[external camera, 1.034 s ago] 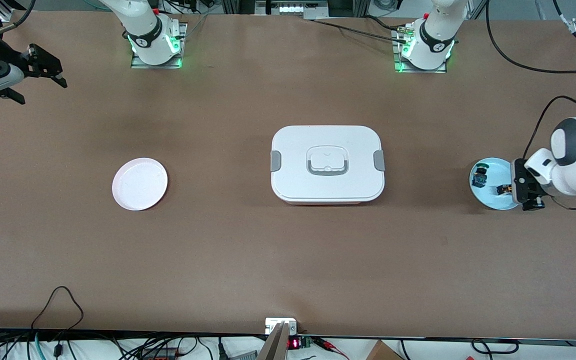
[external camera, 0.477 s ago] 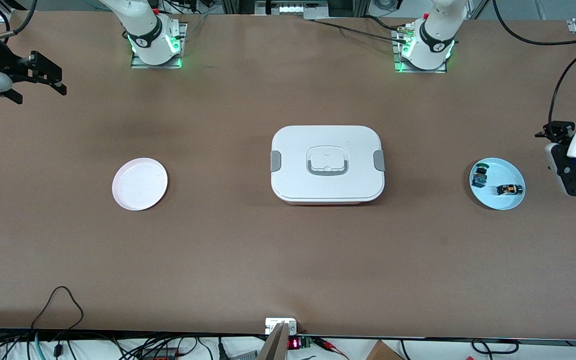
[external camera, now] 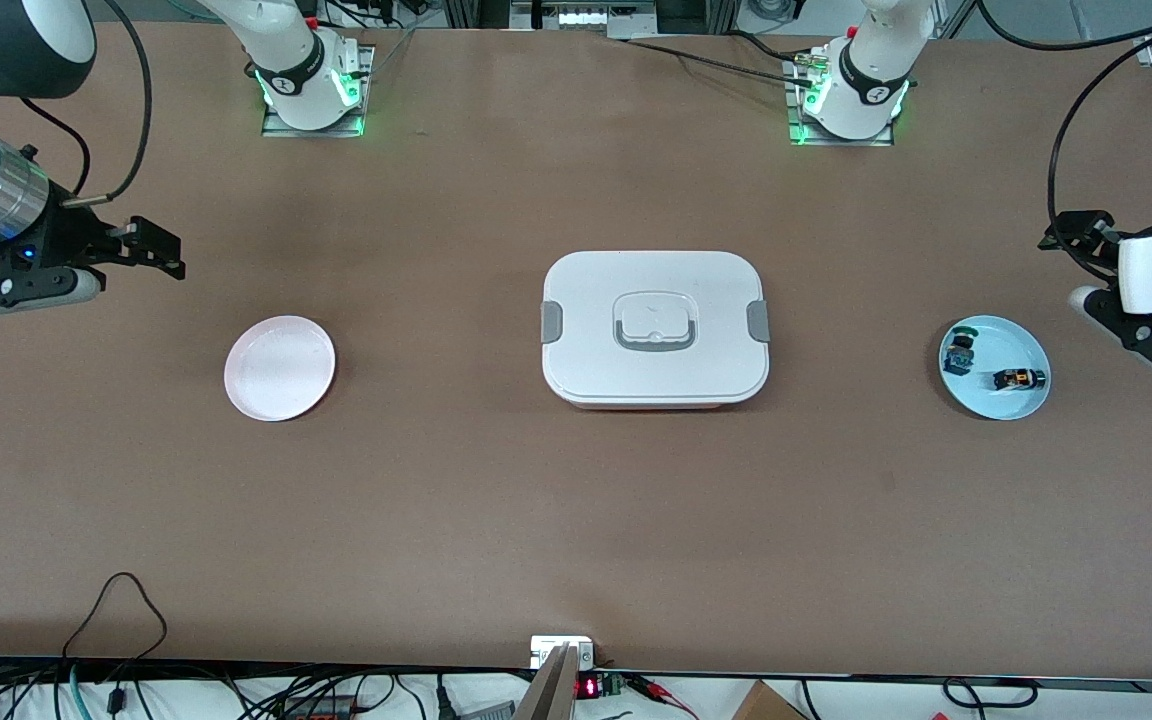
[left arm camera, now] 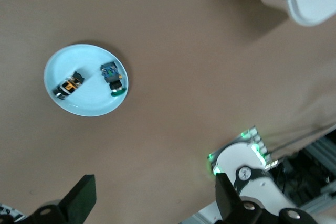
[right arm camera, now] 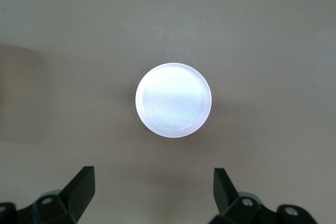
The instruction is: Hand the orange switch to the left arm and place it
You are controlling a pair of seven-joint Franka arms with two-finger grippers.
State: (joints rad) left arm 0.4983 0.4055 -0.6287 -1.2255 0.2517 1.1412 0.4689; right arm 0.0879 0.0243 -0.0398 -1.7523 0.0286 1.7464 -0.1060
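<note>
One white lidded box (external camera: 654, 328), two round plates and two small switches stood on the tabletop, the tiny orange switch (external camera: 1014, 379) on the pale-blue plate (external camera: 994, 400). Since the earlier frame, the left hand (external camera: 1126, 310) had drawn clear of that plate and the right hand (external camera: 141, 262) neared the pink plate (external camera: 279, 368); both were fully open and empty.

Op 1: My left gripper (left arm camera: 152, 203) hangs in the air at the left arm's end of the table, its 2 fingers spread wide, nothing between them.

Op 2: My right gripper (right arm camera: 152, 192) hangs at the right arm's end, fingers wide apart too, empty.
</note>
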